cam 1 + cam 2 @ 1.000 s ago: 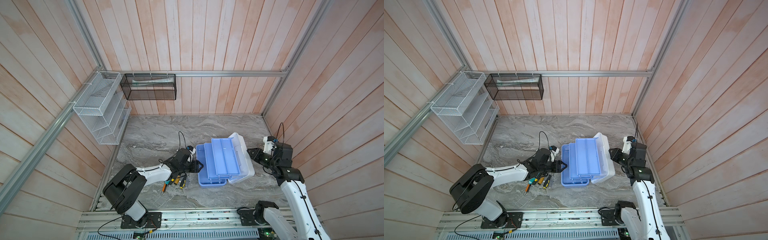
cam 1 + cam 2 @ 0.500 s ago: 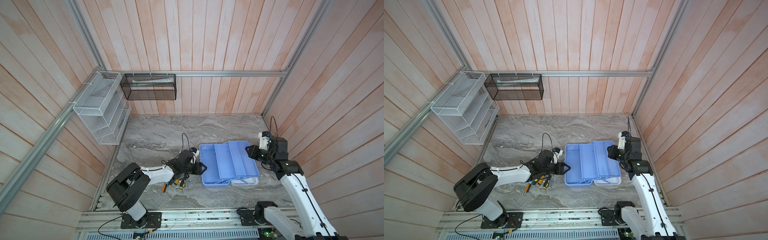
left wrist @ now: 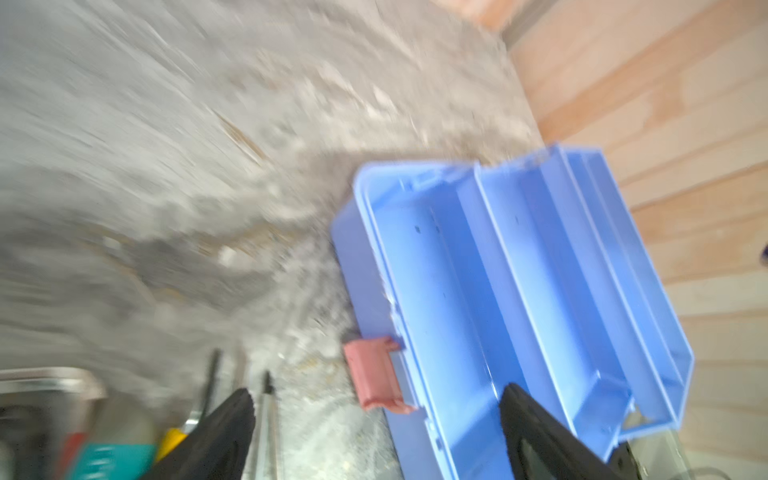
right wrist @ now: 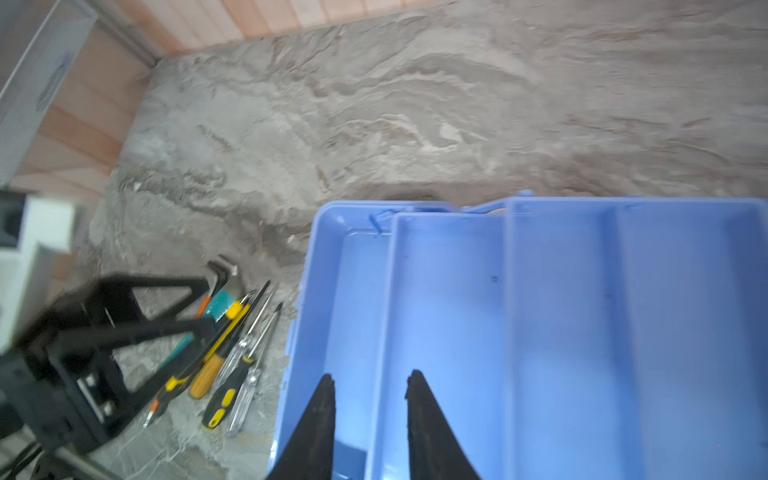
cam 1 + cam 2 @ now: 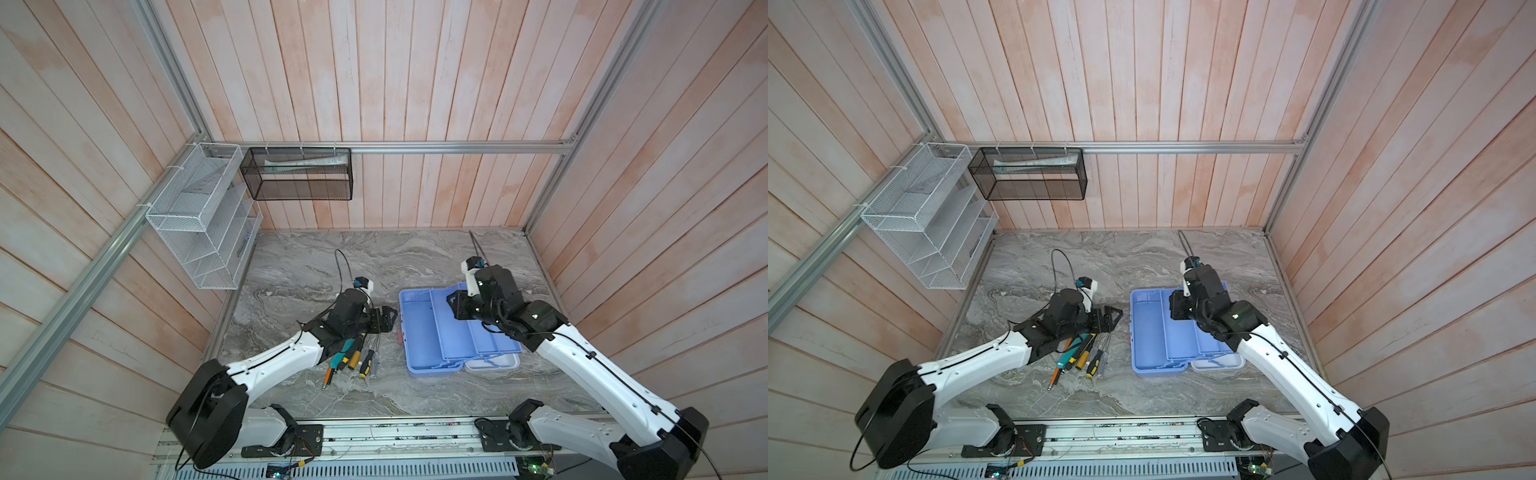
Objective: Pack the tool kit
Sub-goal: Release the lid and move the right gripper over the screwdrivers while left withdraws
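Observation:
The tool kit case (image 5: 419,332) lies open on the marble table, its light blue base and tray (image 4: 561,332) empty and its white lid (image 5: 494,363) folded out at the near right. A pink latch (image 3: 376,374) sticks out of its left side. Several screwdrivers (image 5: 365,361), a teal tool (image 5: 345,349) and an orange stick (image 5: 328,374) lie in a pile left of the case. My left gripper (image 5: 388,319) is open just left of the case, over the pile. My right gripper (image 4: 372,376) hovers above the case, jaws apart astride the tray's edge, holding nothing.
A white wire basket (image 5: 199,220) hangs on the left wall and a black mesh basket (image 5: 297,174) on the back wall. Wooden walls close in on three sides. Bare marble (image 5: 374,257) stretches behind the case.
The case has folded out flat from its tilted pose. My left gripper has opened wide and drawn back from the case's left edge. The right gripper has swung over the tray and widened.

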You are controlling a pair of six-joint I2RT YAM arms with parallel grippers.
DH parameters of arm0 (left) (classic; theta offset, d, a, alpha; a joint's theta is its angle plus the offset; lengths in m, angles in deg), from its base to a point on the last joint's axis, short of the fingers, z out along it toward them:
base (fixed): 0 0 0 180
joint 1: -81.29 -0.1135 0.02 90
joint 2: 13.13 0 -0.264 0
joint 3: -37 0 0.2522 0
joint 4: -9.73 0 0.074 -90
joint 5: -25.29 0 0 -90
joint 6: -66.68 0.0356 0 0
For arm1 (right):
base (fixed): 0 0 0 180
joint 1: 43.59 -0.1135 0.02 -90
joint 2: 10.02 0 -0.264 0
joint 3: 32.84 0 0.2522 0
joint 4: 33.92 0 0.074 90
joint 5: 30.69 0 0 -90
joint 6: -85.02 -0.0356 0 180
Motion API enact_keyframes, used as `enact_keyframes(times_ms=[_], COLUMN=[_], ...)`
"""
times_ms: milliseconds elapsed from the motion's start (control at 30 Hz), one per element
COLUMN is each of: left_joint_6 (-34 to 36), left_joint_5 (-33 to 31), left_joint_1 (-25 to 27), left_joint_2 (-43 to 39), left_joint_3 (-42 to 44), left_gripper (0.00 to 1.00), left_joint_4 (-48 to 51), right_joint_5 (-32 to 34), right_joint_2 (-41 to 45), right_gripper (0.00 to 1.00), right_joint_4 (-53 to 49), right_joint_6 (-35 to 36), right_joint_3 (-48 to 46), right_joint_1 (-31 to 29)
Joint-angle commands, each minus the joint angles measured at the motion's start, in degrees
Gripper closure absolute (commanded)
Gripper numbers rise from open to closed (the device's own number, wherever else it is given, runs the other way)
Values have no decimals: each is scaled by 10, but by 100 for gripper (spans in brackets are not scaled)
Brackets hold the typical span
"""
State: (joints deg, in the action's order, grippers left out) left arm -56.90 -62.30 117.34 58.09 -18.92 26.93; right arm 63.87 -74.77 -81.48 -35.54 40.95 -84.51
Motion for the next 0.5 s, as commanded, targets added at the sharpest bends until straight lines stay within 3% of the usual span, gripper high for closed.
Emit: enact_keyframes(times_ms=[0,200,400,467], left_joint_6=[49,103,121,117], left_joint_5=[-113,-224,-267,-255], left_joint_1=[-45,-143,-170,-179], left_joint_2=[-65,-200,-267,-281], left_joint_3=[27,100,212,211], left_gripper=[0,0,0,0], left_joint_4=[84,86,-15,1], right_joint_5=[63,73,24,15], right_joint_2=[-72,-249,-367,-383], right_gripper=[71,71,70,69], right_joint_4=[23,-2,-26,-30], right_joint_6=[-82,-125,-147,-157], right_joint_3=[23,132,180,178], right_joint_1=[-96,-220,-253,-258])
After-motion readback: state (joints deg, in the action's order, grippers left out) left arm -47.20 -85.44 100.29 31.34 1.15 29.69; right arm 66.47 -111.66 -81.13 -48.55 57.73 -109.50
